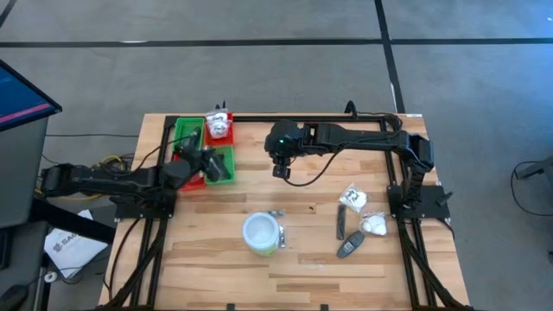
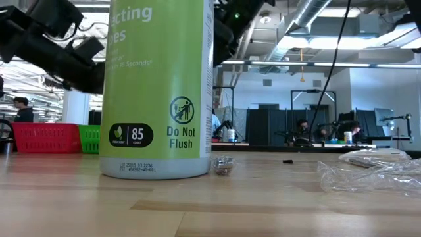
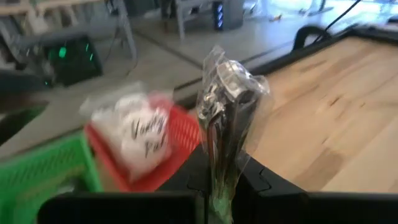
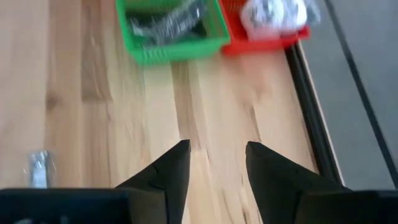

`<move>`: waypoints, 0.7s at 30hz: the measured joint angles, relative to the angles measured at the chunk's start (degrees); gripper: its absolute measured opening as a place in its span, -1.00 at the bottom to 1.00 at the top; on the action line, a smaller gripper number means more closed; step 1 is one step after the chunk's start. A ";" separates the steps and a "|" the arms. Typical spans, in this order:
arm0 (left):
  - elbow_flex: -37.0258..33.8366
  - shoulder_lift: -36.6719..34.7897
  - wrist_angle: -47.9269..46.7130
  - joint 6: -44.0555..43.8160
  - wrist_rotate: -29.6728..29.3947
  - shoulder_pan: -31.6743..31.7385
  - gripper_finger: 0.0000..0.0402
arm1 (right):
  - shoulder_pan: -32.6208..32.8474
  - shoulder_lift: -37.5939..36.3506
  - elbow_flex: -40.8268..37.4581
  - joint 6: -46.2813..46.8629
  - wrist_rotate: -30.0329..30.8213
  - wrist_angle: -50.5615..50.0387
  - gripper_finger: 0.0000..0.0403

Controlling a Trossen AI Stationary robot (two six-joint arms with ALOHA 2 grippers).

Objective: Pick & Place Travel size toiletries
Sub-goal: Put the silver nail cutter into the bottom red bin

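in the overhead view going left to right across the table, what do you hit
Left end effector holding a wrapped toiletry over the red and green tray → white tub → right end effector, open → black stick → white packet.

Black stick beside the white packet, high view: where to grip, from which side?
Mid-length on the black stick, from straight above with the open right gripper, fingers across its narrow width. It lies flat; the white packet sits right at the stick's far end, so both long sides look clear.
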 joint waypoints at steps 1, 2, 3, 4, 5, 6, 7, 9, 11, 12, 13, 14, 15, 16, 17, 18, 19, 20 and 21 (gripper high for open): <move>0.02 0.01 -2.28 -2.18 -0.14 0.00 -0.91 | -0.34 0.00 0.00 0.02 0.01 -1.29 -0.30; 0.27 0.05 -5.14 -4.49 -0.14 0.00 -0.91 | -0.71 0.00 0.00 0.27 0.02 -2.59 -0.32; 0.90 0.14 -9.07 -7.07 -0.14 0.00 -0.91 | -1.08 0.00 0.00 0.59 0.02 -3.86 -0.34; 1.90 0.42 -13.48 -9.86 -0.12 0.00 -0.91 | -1.44 0.00 0.00 0.91 0.02 -5.07 -0.36; 3.15 0.64 -18.06 -12.43 -0.13 0.00 -0.91 | -1.76 0.00 0.00 1.10 0.03 -6.09 -0.37; 4.44 0.70 -22.50 -14.74 -0.11 0.00 -0.91 | -2.06 0.00 0.00 1.33 0.02 -7.00 -0.39; 5.71 0.71 -26.53 -17.04 -0.10 0.00 -0.91 | -2.35 0.00 0.00 1.47 0.03 -7.73 -0.40; 8.13 0.70 -32.96 -21.11 0.70 0.00 -0.91 | -2.84 0.00 0.00 1.48 0.04 -8.40 -0.42; 10.16 0.70 -37.28 -24.84 2.67 0.04 -0.91 | -3.18 0.00 0.00 1.46 0.02 -8.43 -0.42; 10.94 0.70 -39.03 -26.35 3.64 0.04 -0.91 | -3.29 0.00 0.00 1.44 0.00 -8.52 -0.42; 11.52 0.70 -40.43 -28.07 4.85 0.12 -0.91 | -3.29 0.00 0.00 1.25 -0.02 -8.72 -0.42; 11.98 0.70 -41.83 -29.50 5.96 0.40 -0.91 | -3.29 0.00 0.00 1.18 -0.06 -9.15 -0.42; 12.28 0.70 -43.26 -30.91 7.39 0.87 -0.91 | -3.29 0.00 0.00 1.06 -0.07 -9.73 -0.41; 12.52 0.71 -44.75 -32.10 9.34 1.60 -0.91 | -3.29 0.00 0.00 0.97 -0.11 -10.40 -0.41; 12.61 0.72 -46.21 -32.91 11.36 2.54 -0.91 | -3.29 0.00 0.00 0.64 -0.13 -11.06 -0.41; 12.61 0.72 -47.46 -33.48 13.39 3.53 -0.91 | -3.29 0.00 0.00 0.25 -0.14 -11.80 -0.41; 12.63 0.74 -48.77 -34.37 15.25 4.59 -0.91 | -3.29 0.00 0.00 0.14 -0.13 -12.49 -0.41; 12.63 0.96 -50.19 -34.87 16.67 5.65 -0.91 | -3.29 0.00 0.00 0.14 -0.15 -12.99 -0.41; 12.63 1.21 -51.50 -35.67 17.88 6.70 -0.91 | -3.32 0.00 0.00 0.16 -0.14 -13.54 -0.41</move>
